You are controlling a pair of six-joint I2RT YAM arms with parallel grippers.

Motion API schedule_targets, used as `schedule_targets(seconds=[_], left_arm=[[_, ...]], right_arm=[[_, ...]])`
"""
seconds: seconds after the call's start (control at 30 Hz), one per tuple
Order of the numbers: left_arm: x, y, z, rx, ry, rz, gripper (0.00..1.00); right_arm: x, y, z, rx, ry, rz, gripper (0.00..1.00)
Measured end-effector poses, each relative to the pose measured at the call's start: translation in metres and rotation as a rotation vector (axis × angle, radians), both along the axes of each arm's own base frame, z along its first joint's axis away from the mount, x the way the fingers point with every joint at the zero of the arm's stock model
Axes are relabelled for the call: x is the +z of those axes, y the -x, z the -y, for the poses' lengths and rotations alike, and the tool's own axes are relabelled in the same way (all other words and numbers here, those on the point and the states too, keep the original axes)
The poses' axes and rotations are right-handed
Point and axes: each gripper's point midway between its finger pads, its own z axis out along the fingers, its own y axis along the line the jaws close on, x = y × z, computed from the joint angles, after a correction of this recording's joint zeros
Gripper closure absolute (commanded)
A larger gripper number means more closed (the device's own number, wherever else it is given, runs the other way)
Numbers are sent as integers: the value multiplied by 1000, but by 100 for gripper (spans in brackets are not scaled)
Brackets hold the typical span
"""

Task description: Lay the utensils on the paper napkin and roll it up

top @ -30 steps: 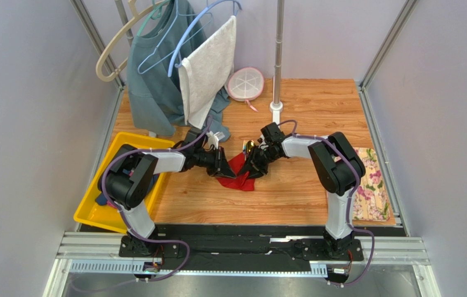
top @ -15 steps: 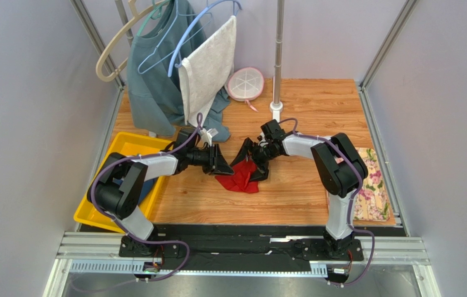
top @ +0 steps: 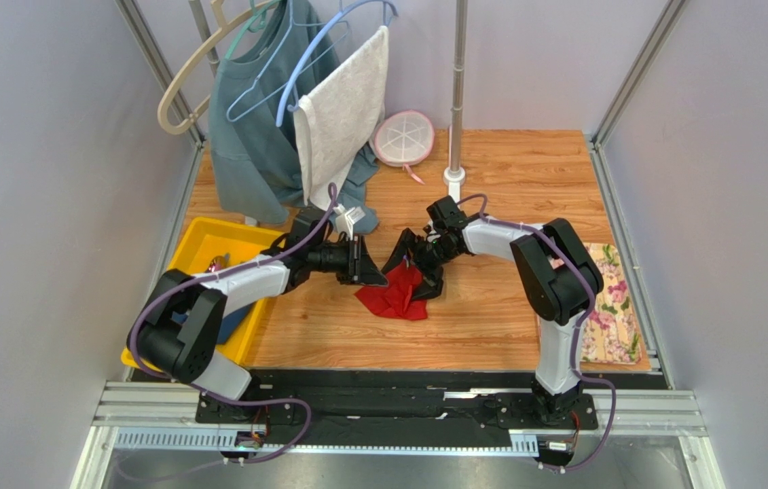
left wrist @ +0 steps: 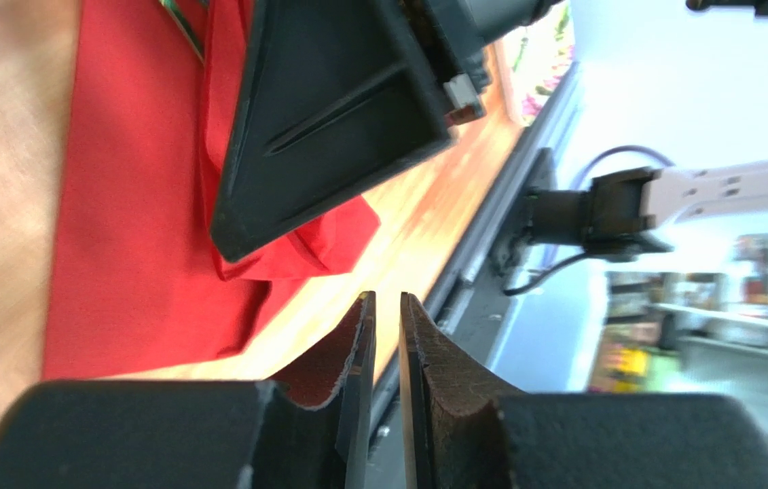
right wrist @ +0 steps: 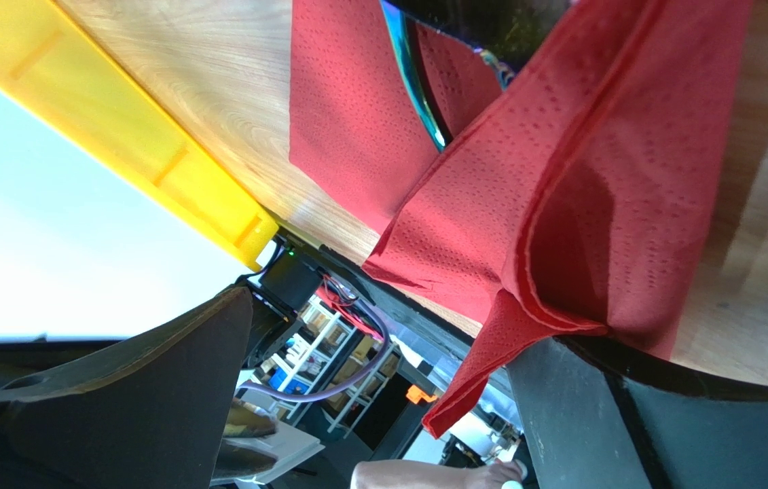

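Paper napkin: red, crumpled into loose folds, lying on the table near its centre, between the two pincers.

Table: wood-grain surface. A yellow bin sits at its left edge and a floral cloth at its right edge, both well apart from the napkin.

Right pincer: positioned at the napkin's far right corner, touching it. In the right wrist view the right pincer is spread wide. One fold of the napkin is draped over the edge of one finger; the other finger stands clear of the paper. Nothing is pinched.

Left pincer: positioned just beside the napkin's far left corner, above the sheet. In the left wrist view the left pincer is pressed almost together, with only a narrow slit between its fingers and nothing in the slit. The napkin lies partly folded over ahead of it.

Shiny curved edge: thin, visible between the napkin folds; what it belongs to cannot be told.
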Motion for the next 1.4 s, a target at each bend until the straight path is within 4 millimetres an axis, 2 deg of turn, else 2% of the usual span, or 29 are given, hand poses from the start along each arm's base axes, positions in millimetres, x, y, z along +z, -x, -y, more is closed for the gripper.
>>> schedule_targets(seconds=[0.13, 0.37, 0.53, 0.73, 1.03, 1.2, 1.4], left_arm=[[10, 2, -1, -58, -82, 225, 66], [43, 17, 23, -256, -161, 720, 62], [40, 31, 37, -497, -201, 1072, 44], [25, 32, 35, -785, -217, 1460, 40], [-7, 29, 46, -1191, -209, 1709, 41], [-22, 25, 48, -1334, -225, 1765, 41], [-35, 23, 41, -1459, -259, 1814, 46]], right_arm=[[0, 2, 0, 8, 11, -7, 0], [-1, 2, -1, 18, 21, -22, 0], [-2, 4, -3, 31, 27, -29, 0], [-2, 5, -3, 40, 29, -25, 0], [-2, 5, -3, 49, 29, -18, 0], [-2, 6, -2, 49, 37, -21, 0], [-2, 6, -2, 48, 38, -22, 0]])
